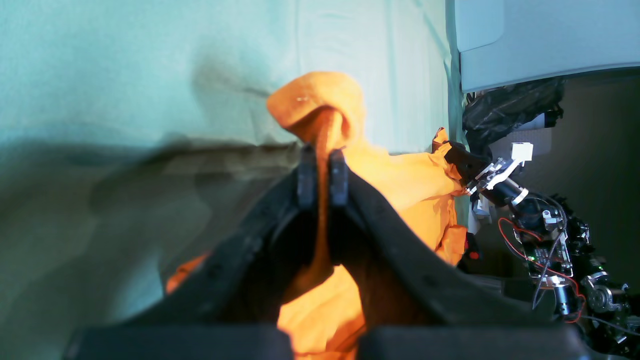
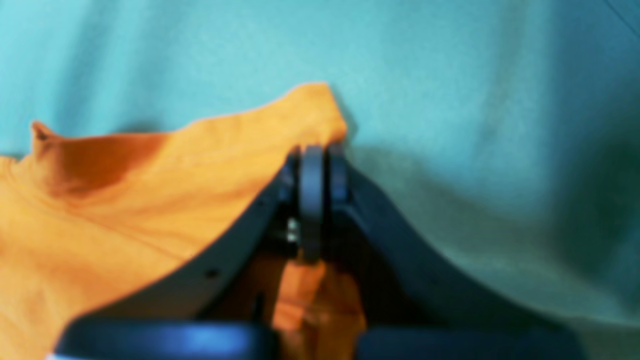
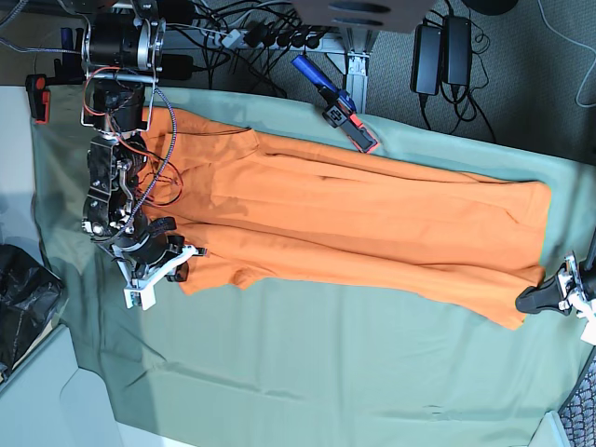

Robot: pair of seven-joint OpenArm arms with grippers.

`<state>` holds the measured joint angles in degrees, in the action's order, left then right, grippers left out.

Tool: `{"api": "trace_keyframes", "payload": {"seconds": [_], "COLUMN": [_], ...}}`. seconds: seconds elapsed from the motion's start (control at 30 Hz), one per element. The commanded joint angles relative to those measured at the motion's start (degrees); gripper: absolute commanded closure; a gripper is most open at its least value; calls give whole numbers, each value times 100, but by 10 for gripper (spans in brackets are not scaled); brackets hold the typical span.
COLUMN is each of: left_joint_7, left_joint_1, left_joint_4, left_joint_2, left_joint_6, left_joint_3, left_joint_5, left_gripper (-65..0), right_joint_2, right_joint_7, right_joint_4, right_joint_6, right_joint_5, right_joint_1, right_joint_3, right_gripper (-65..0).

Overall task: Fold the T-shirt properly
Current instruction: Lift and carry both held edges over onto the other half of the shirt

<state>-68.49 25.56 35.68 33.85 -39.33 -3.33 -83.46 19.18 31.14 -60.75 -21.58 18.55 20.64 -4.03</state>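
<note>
The left gripper [image 1: 323, 175] is clenched on a fold of the T-shirt [image 1: 400, 180]: in its wrist view the 2 dark fingers [image 1: 306, 175] stand close together with a thin strip of orange cloth running up between them and blooming into a small hood of fabric just above the tips. In the base view this gripper [image 3: 531, 300] sits at the right edge of the frame, touching the lower right corner of the shirt.

The right gripper [image 2: 317, 165] is also pinched closed, its pads pressed together at a raised orange edge of the shirt [image 2: 125, 200], with more orange showing below between the finger arms; the view is blurred, so how much cloth lies in the pinch I cannot tell. In the base view it [image 3: 177, 259] is at the shirt's lower left corner, near a sleeve.

Between the 2 grippers the T-shirt [image 3: 354, 219] lies stretched long across the sage-green cloth sheet [image 3: 307, 372], mostly flat, with lengthwise creases.

Farther back, a blue clamp with a red tip [image 3: 333, 101] rests at the sheet's far edge, just beyond the shirt. Behind it are cables and 2 black power adapters [image 3: 442, 42].
</note>
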Motion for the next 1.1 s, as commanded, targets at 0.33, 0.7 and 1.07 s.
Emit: {"api": "trace_keyframes", "payload": {"seconds": [0.33, 0.7, 1.07], "left_joint_7": [-424, -754, -804], "left_joint_1": [155, 72, -70], "left_joint_4": [96, 96, 96], "left_joint_2": [203, 234, 234], "left_joint_6": [-67, -67, -67], "left_joint_3": [-26, -26, -26], "left_joint_5": [-154, -154, -154], "left_gripper": [0, 0, 0], "right_joint_2": [85, 111, 109], "right_joint_7": [310, 625, 708], "right_joint_4": [-684, -2142, -3215], "right_joint_6": [-544, -544, -549], "right_joint_5": [278, 684, 1132], "right_joint_1": [120, -979, -2334], "right_joint_3": [-24, -433, -1104], "right_gripper": [0, 0, 0]}}
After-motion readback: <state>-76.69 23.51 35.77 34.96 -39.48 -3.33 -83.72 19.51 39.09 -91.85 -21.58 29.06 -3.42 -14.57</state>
